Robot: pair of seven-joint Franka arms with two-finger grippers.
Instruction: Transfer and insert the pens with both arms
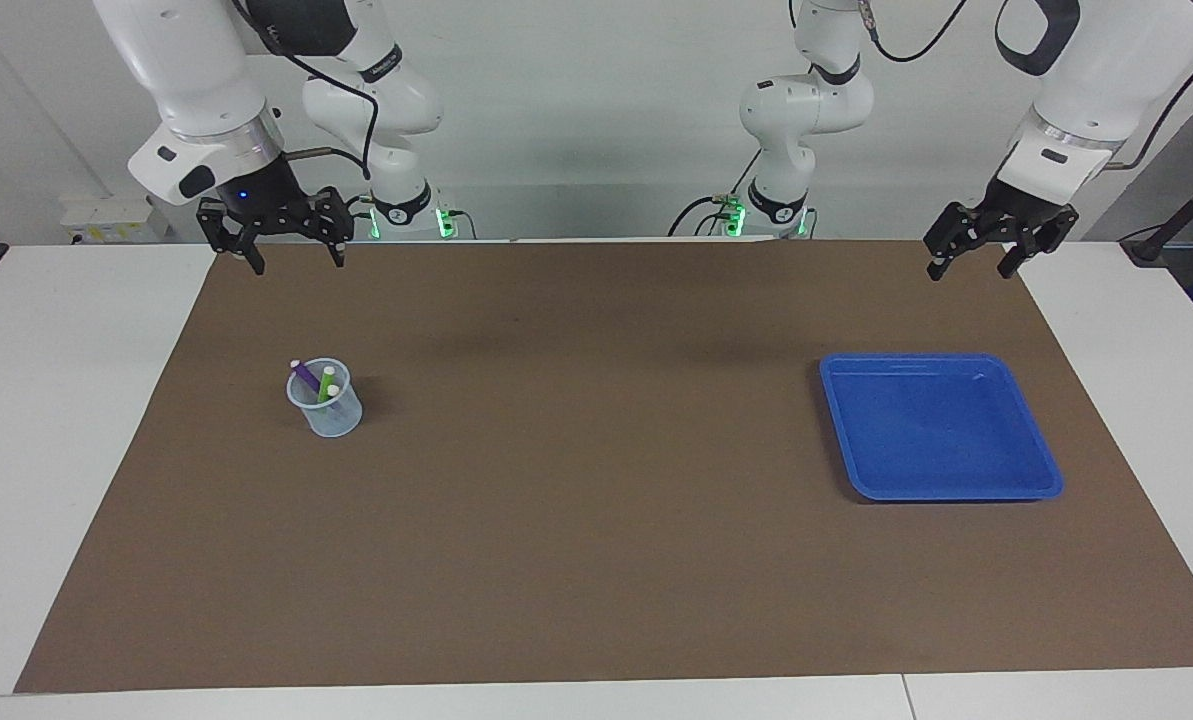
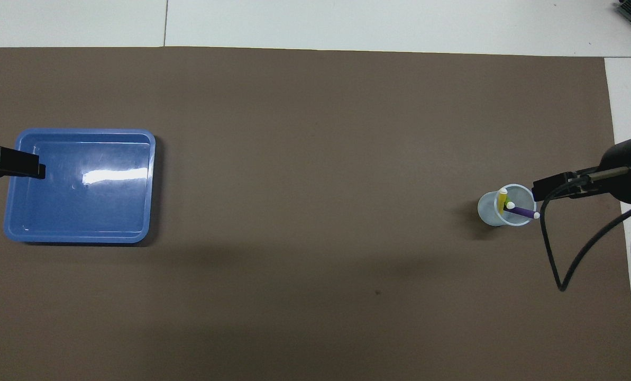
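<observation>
**Pens in cup, both grippers raised**

Pens are seen standing in a clear cup (image 1: 325,401) toward the right arm's end of the desk (image 1: 16,400), on the brown mat (image 1: 596,520). The purple pen (image 1: 304,375) leans over the rim, the green pen (image 1: 325,384) stands beside it, and the yellow pen (image 2: 502,199) is made out best from overhead, tilted inside the cup.

The right gripper (image 1: 292,256) is held in the air over the mat at the right arm's end, just beside and above the cup. Its fingers are spread apart and nothing is held between them.

The left gripper (image 1: 970,260) is held up over the tray at the left arm's end. Its fingers are likewise parted and bare. In the overhead view only one black finger (image 2: 16,163) is shown, overlapping the tray's rim.

A blue tray (image 1: 1046,470) is placed flat on the mat toward the left arm's end, well apart from the cup.
</observation>
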